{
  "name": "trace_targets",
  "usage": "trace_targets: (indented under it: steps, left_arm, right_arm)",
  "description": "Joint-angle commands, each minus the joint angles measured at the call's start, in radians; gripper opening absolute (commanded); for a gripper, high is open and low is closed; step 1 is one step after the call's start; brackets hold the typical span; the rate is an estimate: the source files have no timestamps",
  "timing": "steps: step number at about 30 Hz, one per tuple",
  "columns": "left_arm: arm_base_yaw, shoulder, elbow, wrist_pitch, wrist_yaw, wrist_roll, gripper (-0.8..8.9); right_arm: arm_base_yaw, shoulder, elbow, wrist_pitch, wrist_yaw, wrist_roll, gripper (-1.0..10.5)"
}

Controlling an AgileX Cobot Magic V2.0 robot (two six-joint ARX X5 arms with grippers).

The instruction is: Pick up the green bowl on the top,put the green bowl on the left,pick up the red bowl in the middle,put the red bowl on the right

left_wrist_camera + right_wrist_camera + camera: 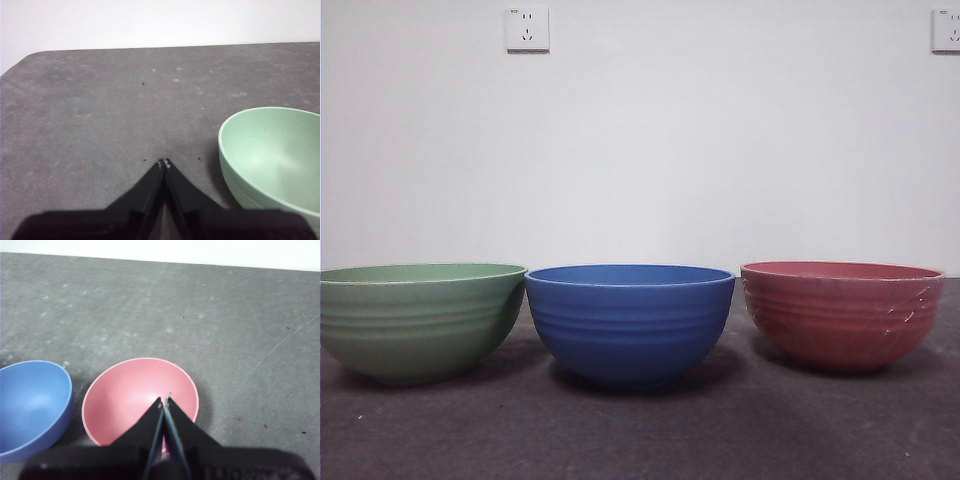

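Right gripper [164, 401] hangs above the red bowl [137, 395], jaws pressed together, holding nothing. Left gripper [164, 163] is likewise clenched and empty, over bare table [100, 110] just beside the green bowl [275, 150].

Front view: three bowls in a row, all upright, none stacked. Taking the blue bowl [630, 320] as landmark: green bowl [420, 318] sits on its left, rims touching or nearly so; red bowl [840, 312] sits on its right with a small gap. No arm shows in the front view.

Judgement: both placements look done, green on the left and red on the right of the blue bowl. Nothing left to grasp; remaining move is probably only retreat.

Key relation: each task bowl lies under or beside its own side's gripper. Red bowl sits directly below the right gripper tips, so the right arm is nearer to it; green bowl lies off to the side of the left gripper tips, not under them. Bowls are round, so no long axis matters. Risk is low: a lowering arm could clip a rim.
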Motion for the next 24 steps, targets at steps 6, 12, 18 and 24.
trace_targets:
  steps: [6, 12, 18, 24]
  left_arm:
    - [0.004, 0.000, -0.010, -0.013, 0.001, -0.007, -0.03]
    - [0.003, 0.000, -0.010, -0.013, 0.001, -0.007, -0.03]
    - [0.003, 0.000, -0.010, -0.013, 0.001, -0.007, -0.03]
    - [0.003, 0.000, -0.010, -0.013, 0.000, -0.007, -0.03]
  right_arm:
    - [0.000, -0.002, -0.005, 0.006, 0.003, 0.010, -0.2]
    - [-0.043, -0.174, -0.040, -0.040, 0.013, -0.053, -0.2]
    - [-0.196, -0.472, -0.259, 0.051, -0.149, -0.076, -0.2]
    - [-0.269, -0.494, -0.412, 0.186, -0.305, -0.122, -0.2]
